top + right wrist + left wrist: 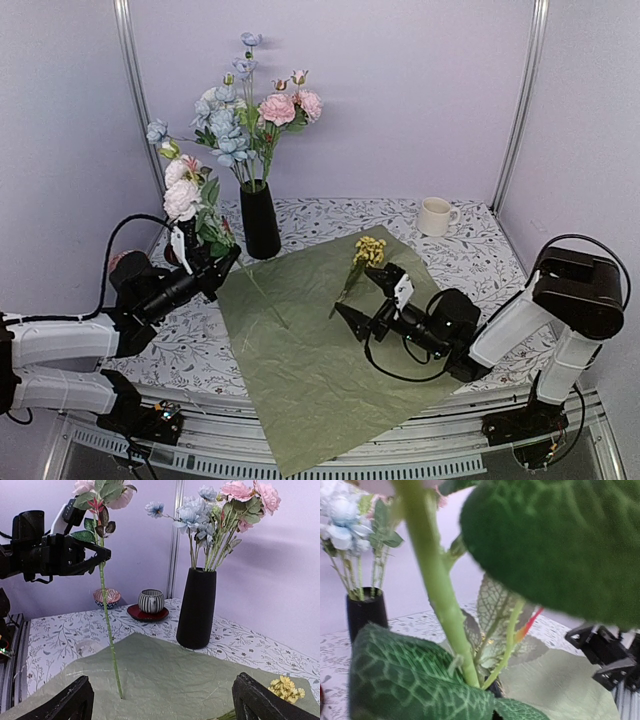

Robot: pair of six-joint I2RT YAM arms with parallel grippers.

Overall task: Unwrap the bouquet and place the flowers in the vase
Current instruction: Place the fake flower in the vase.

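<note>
flowers in vase | left gripper clamps stem | right gripper spread wide

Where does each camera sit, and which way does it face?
Top external: above, behind the arms, facing down at the olive-green paper sheet; left pincer and right pincer show.
Left wrist: on the left arm, facing the tall black vase; green leaves nearly hide its pincer.
Right wrist: on the right arm, facing the left pincer; its fingertips show below.
Shared: all show the vase.

The vase stands behind the spread wrap, the mug at back right.
</note>
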